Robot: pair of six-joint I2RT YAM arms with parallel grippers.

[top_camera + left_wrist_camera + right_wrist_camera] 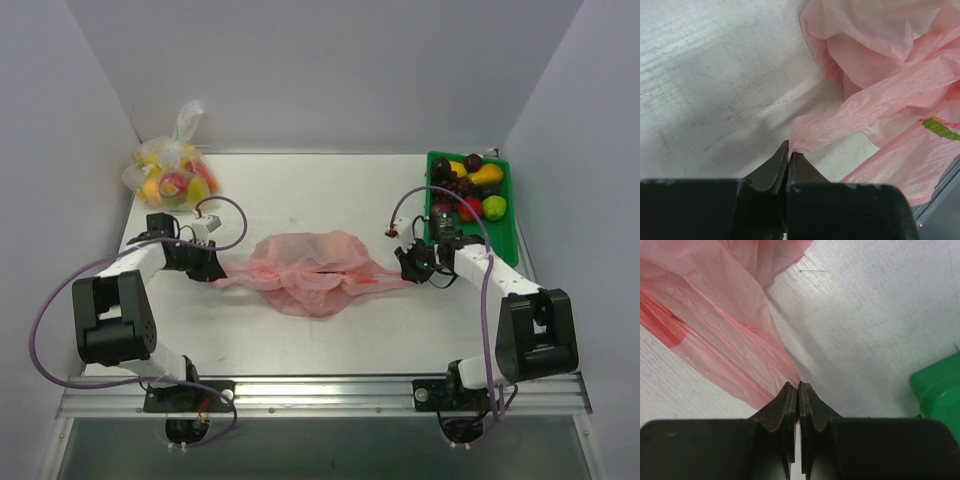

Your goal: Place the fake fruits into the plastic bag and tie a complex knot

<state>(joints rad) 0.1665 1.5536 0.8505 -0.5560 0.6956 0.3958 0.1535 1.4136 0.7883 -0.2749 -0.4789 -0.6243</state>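
1. Between left gripper (789, 156) and right gripper (799, 386): the plastic bag (310, 270), crumpled.
2. Both clench opposite bag edges.
3. Green tray (937, 390) edge near right gripper; open table (715, 75) beside left.

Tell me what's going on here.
Both arms are gripping the pink plastic bag, which lies crumpled and fairly flat mid-table. The left end effector is shut on the bag's left end, and the right end effector is shut on its right end. The fake fruits sit in the green tray at the far right, not yet bagged. A clear bag of fruit sits in the far left corner.
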